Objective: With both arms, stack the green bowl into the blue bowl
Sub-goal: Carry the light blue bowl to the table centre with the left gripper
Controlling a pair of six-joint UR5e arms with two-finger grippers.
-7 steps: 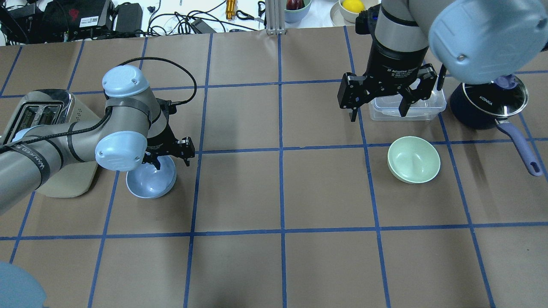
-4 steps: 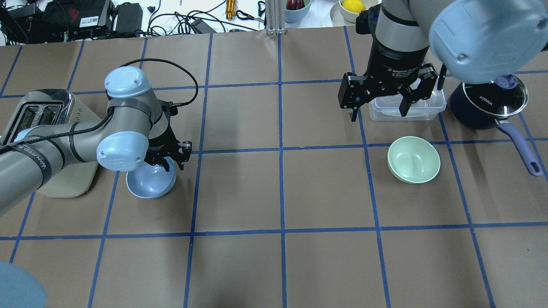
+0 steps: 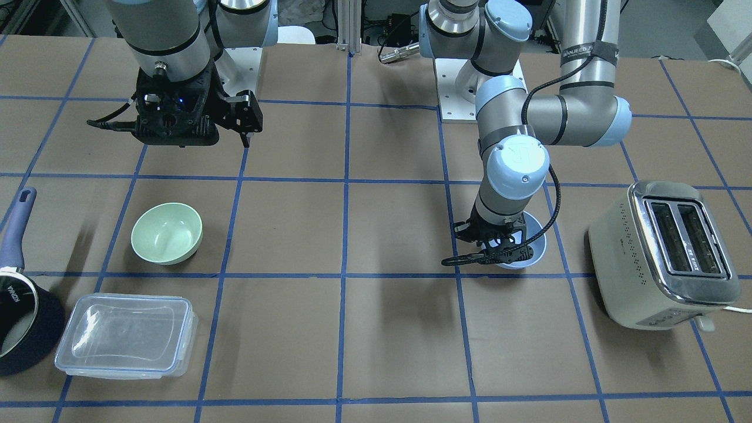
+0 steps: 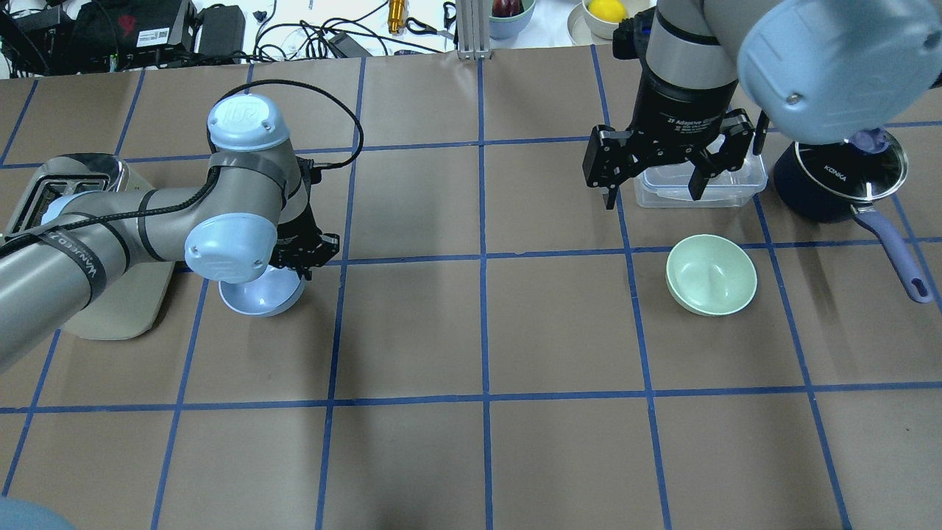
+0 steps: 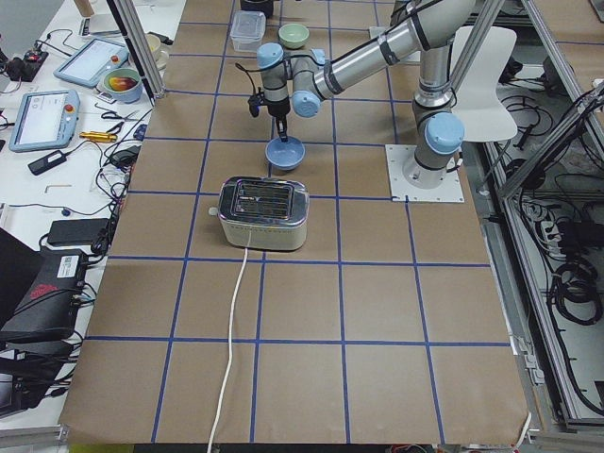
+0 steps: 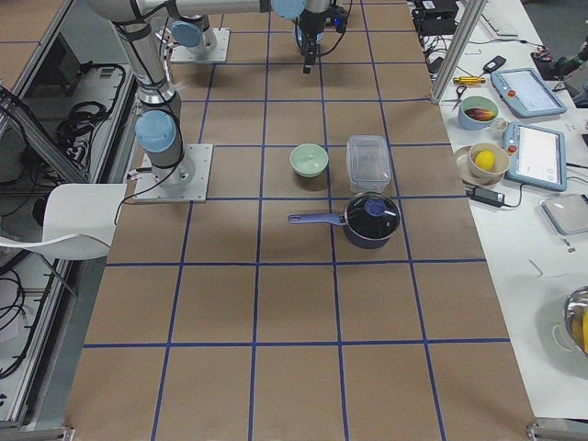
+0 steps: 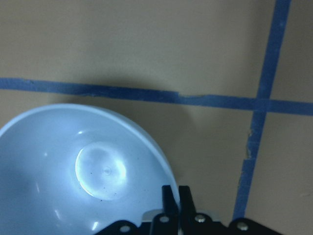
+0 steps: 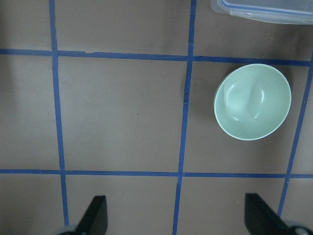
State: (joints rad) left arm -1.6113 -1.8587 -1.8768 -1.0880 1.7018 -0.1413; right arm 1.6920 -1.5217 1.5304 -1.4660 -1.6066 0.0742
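Note:
The blue bowl (image 4: 259,300) sits on the left of the table, next to the toaster. My left gripper (image 4: 298,259) is shut on its rim; the left wrist view shows both fingertips (image 7: 169,197) pinched together over the bowl's edge (image 7: 73,181). It also shows in the front view (image 3: 533,247). The green bowl (image 4: 711,274) stands upright and alone on the right, seen too in the right wrist view (image 8: 252,102). My right gripper (image 4: 651,195) is open and empty, held high above the table, behind and to the left of the green bowl.
A toaster (image 3: 664,252) stands close to the blue bowl on its outer side. A clear lidded plastic container (image 4: 699,184) and a dark pot (image 4: 839,180) with a purple handle stand behind the green bowl. Brown paper with a blue tape grid covers the table.
My left gripper has shut its fingers on the blue bowl's rim and the wrist has turned. The bowl has shifted slightly away from the robot. The right arm has not moved.

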